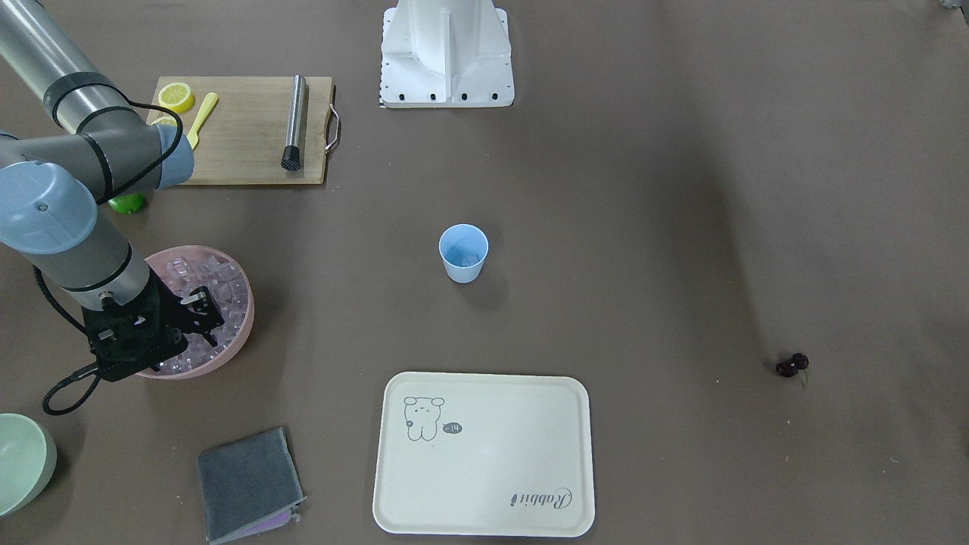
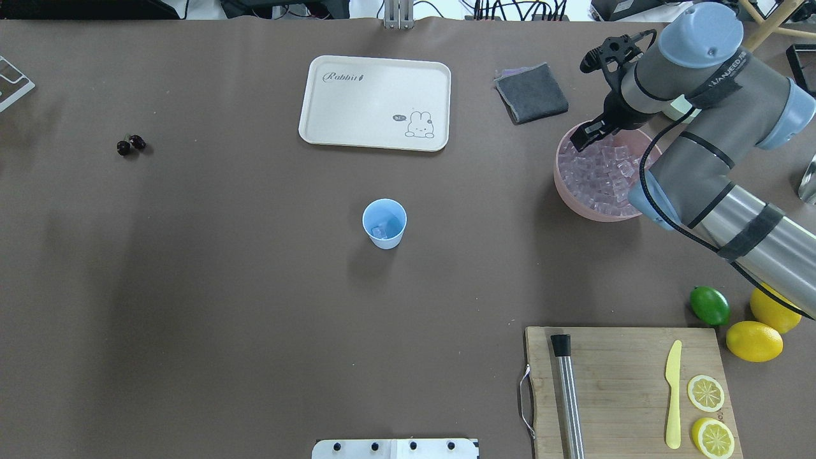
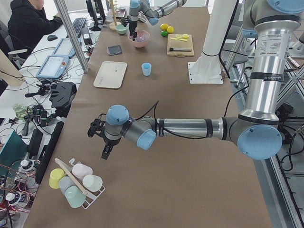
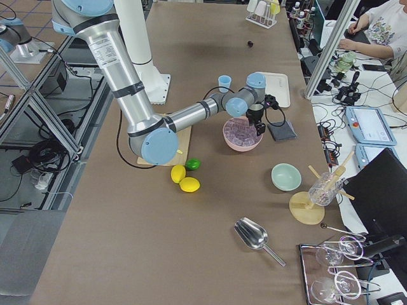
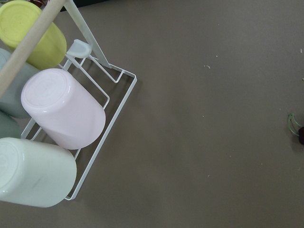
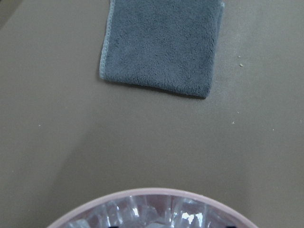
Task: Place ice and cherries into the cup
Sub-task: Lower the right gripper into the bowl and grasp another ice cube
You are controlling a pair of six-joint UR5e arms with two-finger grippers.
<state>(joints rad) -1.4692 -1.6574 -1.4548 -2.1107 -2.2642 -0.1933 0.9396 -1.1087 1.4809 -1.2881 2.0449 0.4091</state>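
The light-blue cup (image 1: 463, 253) stands upright mid-table, also seen from overhead (image 2: 384, 224), with an ice cube or two in it. The ice (image 2: 602, 169) fills a pink bowl (image 1: 246, 333). My right gripper (image 1: 204, 316) hangs over the ice at the bowl's tray-side edge (image 2: 583, 136), jaws apart, nothing seen between them. The cherries (image 1: 792, 365) lie far off on the bare table (image 2: 131, 145) and at the right edge of the left wrist view (image 5: 300, 135). My left gripper (image 3: 105, 153) shows only in the exterior left view, so I cannot tell whether it is open.
A cream tray (image 2: 375, 102) and a grey cloth (image 2: 531, 92) lie beyond the cup. A cutting board (image 2: 625, 389) holds a muddler, a yellow knife and lemon slices. A lime (image 2: 709, 305) and lemons (image 2: 754, 341) sit beside it. A cup rack (image 5: 61, 114) is near my left wrist.
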